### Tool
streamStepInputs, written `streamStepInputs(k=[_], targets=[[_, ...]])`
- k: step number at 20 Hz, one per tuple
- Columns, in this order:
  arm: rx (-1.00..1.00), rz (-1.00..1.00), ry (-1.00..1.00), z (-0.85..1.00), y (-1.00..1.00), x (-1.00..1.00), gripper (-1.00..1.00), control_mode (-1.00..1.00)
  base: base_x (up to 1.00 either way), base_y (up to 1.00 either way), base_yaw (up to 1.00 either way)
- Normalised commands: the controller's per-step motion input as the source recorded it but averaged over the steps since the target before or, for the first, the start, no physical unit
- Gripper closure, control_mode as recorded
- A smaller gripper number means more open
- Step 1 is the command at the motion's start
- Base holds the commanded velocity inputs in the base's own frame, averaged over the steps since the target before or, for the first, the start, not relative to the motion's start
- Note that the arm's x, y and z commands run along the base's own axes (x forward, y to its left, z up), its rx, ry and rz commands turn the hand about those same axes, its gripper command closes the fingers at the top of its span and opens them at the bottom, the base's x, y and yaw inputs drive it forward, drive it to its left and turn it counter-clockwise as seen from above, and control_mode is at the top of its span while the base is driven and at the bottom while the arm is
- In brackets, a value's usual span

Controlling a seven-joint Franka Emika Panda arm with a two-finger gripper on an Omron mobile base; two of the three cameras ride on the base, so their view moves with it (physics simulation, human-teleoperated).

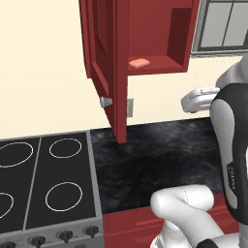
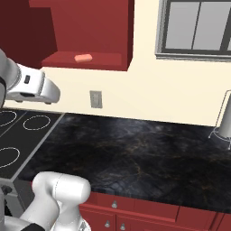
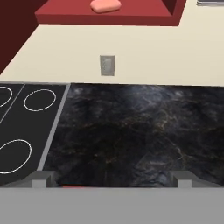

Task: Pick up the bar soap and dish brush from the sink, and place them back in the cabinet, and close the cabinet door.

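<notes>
The bar soap (image 1: 139, 63) is an orange-pink block lying flat on the bottom shelf of the open red cabinet (image 1: 160, 34). It also shows in the right base view as the soap (image 2: 83, 57) and at the top of the hand view as the soap (image 3: 105, 5). The cabinet door (image 1: 109, 72) stands swung out to the left, with its grey knob (image 1: 105, 101) facing me. My gripper (image 3: 111, 179) is open and holds nothing, its fingertips (image 3: 40, 178) wide apart above the black counter, below the cabinet and away from it. The dish brush and the sink basins are out of view.
A black stove top (image 1: 38, 184) with ring burners lies left of the marbled counter (image 2: 135, 149). A grey wall outlet (image 3: 107, 65) sits under the cabinet. A window (image 2: 198, 27) and a grey cylinder on a wire stand (image 2: 224, 119) are at the right. Red drawers (image 2: 149, 212) run below the counter's front edge.
</notes>
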Motion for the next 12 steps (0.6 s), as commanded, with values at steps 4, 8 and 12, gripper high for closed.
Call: streamStepInputs(k=[4,8,12], targets=[[0.0,0.0,0.02,0.0,0.0,-0.33,-1.0,-1.0,0.0,0.0,0.0],[0.0,0.0,0.0,-0.04,0.0,-0.26,-1.0,-1.0,0.0,0.0,0.0],[0.0,0.0,0.0,-0.12,-0.02,-0.16,-1.0,-1.0,0.0,0.0,0.0]])
